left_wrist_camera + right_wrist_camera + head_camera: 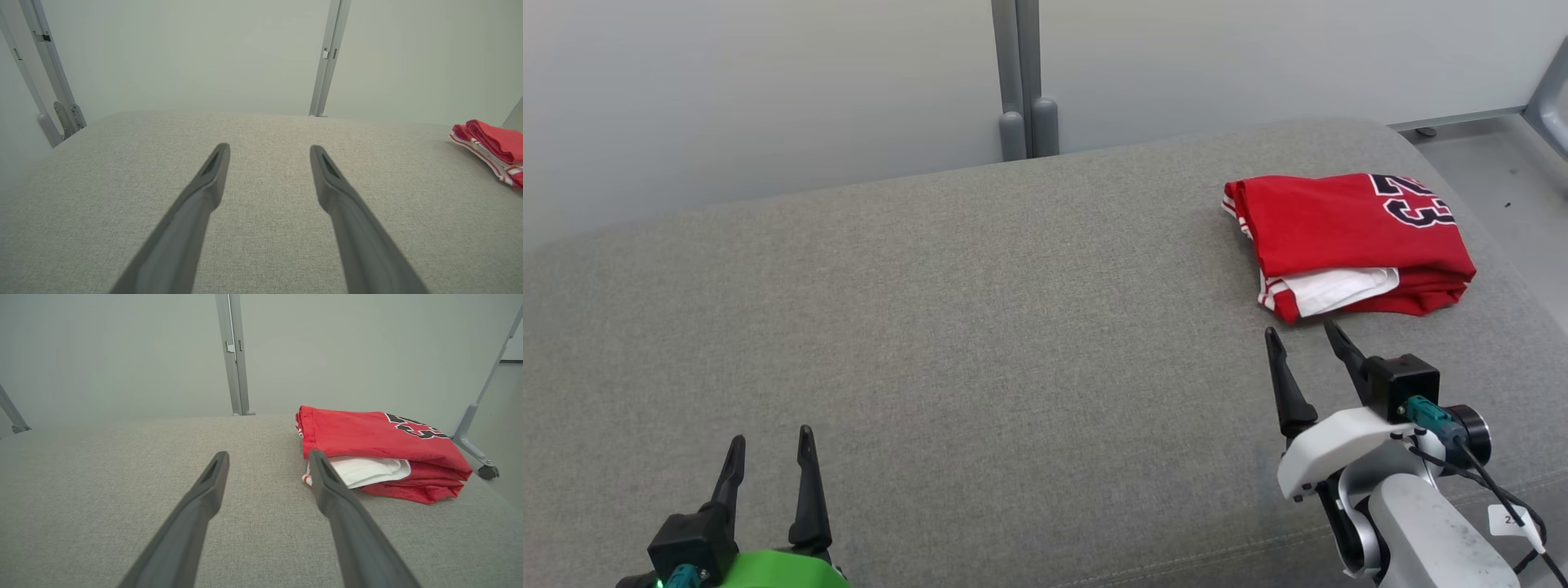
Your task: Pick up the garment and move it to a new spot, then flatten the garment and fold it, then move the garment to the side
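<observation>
Item: red garment [1347, 241], folded, white lining showing. It lies at the far right of the grey cushion [980, 327], long axis left to right.
Right gripper [1300, 328]: the nearer one, just on the near side of the garment's left corner, fingers spread, empty, pointing far.
Left gripper [771, 435]: near left, well apart, fingers spread, empty.

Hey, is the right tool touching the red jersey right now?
No. In the head view the right tool ends right at the near edge of the red jersey, no plain gap; in the right wrist view one finger overlaps its edge, but the tool is held higher than the jersey.
</observation>
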Controlling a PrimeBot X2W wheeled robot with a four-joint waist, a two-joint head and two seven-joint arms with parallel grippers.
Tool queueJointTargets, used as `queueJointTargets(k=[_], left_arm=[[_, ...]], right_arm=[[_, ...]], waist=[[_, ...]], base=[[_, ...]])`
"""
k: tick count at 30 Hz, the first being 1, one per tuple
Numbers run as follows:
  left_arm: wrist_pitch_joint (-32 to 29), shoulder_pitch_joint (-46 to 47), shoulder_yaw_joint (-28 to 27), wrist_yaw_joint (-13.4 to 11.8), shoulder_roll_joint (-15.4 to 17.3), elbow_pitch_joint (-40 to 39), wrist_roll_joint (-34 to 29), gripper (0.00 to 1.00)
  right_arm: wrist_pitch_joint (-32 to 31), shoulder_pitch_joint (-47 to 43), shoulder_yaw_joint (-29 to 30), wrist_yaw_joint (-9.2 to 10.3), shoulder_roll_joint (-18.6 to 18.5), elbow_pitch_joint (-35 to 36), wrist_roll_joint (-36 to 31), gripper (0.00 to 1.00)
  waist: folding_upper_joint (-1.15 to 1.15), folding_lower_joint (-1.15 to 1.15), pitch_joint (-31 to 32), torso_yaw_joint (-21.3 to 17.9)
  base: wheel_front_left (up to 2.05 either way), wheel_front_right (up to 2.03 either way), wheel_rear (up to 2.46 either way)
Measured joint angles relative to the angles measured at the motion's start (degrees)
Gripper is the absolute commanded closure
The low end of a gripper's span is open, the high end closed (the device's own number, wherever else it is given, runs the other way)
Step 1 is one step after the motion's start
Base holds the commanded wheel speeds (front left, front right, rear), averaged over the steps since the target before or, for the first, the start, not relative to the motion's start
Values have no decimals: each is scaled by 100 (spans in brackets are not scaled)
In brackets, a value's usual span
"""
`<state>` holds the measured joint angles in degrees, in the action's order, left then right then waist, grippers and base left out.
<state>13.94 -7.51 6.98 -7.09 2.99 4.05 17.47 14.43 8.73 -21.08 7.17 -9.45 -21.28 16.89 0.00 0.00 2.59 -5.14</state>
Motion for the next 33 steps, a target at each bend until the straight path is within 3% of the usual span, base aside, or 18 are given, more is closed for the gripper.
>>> queueJointTargets(k=[29,30,33], left_arm=[[-29,-72,-29,0,-14,69,154,0],[-30,-73,-25,0,-15,69,157,100],[-31,-87,10,1,-49,264,157,100]], right_arm=[[0,-468,332,0,209,603,-552,0],[0,-471,333,0,211,616,-580,100],[-3,-587,308,-8,246,474,-584,100]], waist=[[0,0,43,77],[0,0,43,81],[0,0,43,83]], base=[[0,0,0],[0,0,0],[0,0,0]])
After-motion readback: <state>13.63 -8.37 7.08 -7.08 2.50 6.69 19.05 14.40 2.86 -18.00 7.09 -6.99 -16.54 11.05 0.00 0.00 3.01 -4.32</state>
